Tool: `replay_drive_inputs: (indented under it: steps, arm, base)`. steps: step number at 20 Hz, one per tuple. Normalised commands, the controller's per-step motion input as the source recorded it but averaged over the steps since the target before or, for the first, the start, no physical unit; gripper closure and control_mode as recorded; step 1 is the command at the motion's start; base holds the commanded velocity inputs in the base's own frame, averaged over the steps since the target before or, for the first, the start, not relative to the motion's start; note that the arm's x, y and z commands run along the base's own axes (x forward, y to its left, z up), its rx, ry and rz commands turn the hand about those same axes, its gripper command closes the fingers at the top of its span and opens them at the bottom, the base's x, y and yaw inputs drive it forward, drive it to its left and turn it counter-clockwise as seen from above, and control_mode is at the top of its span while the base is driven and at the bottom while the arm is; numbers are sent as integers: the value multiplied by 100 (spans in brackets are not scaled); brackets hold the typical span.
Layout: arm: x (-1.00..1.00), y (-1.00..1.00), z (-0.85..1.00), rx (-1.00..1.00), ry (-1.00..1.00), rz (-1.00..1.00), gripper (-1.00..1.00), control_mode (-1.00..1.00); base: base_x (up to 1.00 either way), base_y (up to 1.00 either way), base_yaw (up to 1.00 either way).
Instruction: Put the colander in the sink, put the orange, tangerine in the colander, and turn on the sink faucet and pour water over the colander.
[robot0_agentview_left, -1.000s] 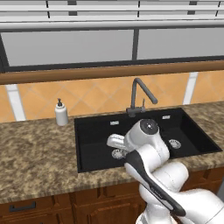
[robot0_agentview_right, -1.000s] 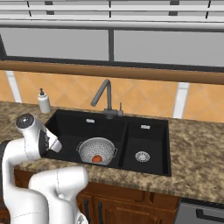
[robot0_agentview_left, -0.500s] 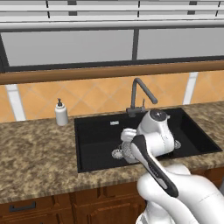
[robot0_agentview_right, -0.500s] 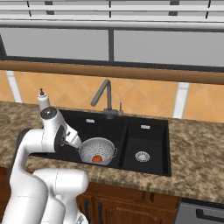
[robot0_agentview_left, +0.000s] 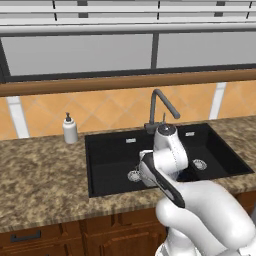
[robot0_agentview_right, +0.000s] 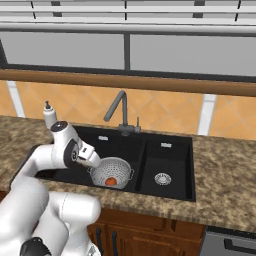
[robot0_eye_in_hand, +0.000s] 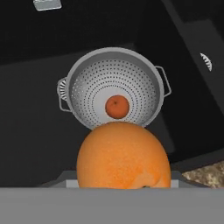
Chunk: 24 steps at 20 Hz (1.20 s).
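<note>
Since the earlier frames, the white arm has swung from the near left of the black rectangular two-basin sink (robot0_agentview_right: 145, 147) inward, so that its hand now stands over the larger basin; the sink, colander and faucet lie where they were.

Left to right in the right base view: a white soap dispenser bottle (robot0_agentview_right: 48, 115) stands on the speckled brown granite counter (robot0_agentview_right: 225, 175) at 10 o'clock of the sink. The two-finger gripper (robot0_agentview_right: 91, 161) sits just beside the left rim of the round silvery-white perforated metal colander (robot0_agentview_right: 111, 171), which rests in the larger, left basin. A small orange-red fruit (robot0_agentview_right: 111, 181), the tangerine, lies at the bottom of the colander. The tall dark grey metal faucet (robot0_agentview_right: 120, 111) with its angular spout rises at 12 o'clock of the colander, behind the basin divider. The smaller basin with its round silver drain (robot0_agentview_right: 162, 178) lies at 3 o'clock of the colander.

In the hand view, a large round orange (robot0_eye_in_hand: 123, 156) fills the space at the gripper, at 6 o'clock of the colander (robot0_eye_in_hand: 113, 89) and covering part of its near rim. The tangerine (robot0_eye_in_hand: 117, 107) sits at the colander's centre. The jaws are closed on the orange, holding it above the basin, apart from the colander floor.

In the left base view, the faucet (robot0_agentview_left: 161, 108) stands at 12 o'clock of the arm, and the soap bottle (robot0_agentview_left: 69, 129) at 9 o'clock of the sink (robot0_agentview_left: 110, 155).
</note>
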Motion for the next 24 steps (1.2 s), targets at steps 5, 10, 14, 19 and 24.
replay_drive_inputs:
  steps: [5, 10, 14, 19, 24]
  arm:
    - [0, -60, -86, -1, -15, 0, 100, -100]
    - [-1, -26, -99, -5, -18, 0, 100, -100]
    - [-1, -1, -100, -4, -16, 0, 100, -100]
    - [-18, -1, -100, -1, -22, 0, 100, -100]
    - [-43, -14, -100, 0, -8, 0, 100, -100]
  base:
    - [0, 0, 0]
    - [0, 0, 0]
    - [0, 0, 0]
    - [0, 0, 0]
    - [0, 0, 0]
